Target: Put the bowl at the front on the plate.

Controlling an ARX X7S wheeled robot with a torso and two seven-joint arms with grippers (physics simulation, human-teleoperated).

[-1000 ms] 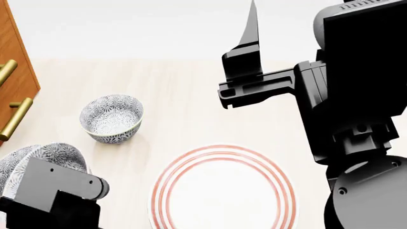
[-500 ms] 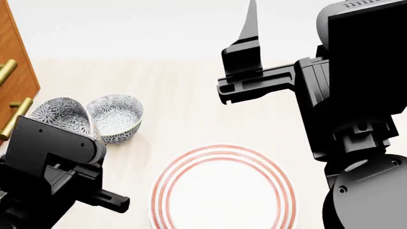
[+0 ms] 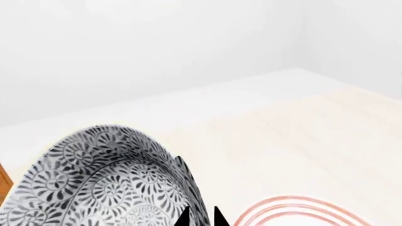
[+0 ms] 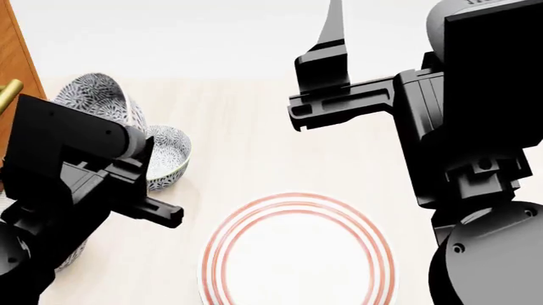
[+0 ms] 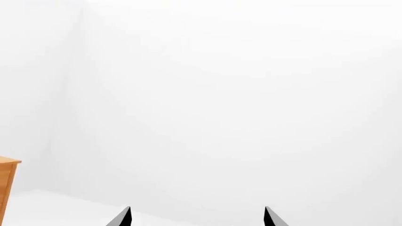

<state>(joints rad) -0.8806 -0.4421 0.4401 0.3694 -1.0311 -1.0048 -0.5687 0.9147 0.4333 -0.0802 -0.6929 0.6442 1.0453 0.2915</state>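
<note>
text: none readable | labels: none | far surfaces possibly too blurred

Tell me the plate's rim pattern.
Concentric red rings on the white plate; clearest in the head view.

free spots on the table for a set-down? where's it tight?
Bare: the plate has nothing on it, and open tabletop runs between the resting bowl and the raised right arm. Crowded: the left side, where the left pincer holds the lifted bowl over that resting bowl, beside the wooden cabinet.
</note>
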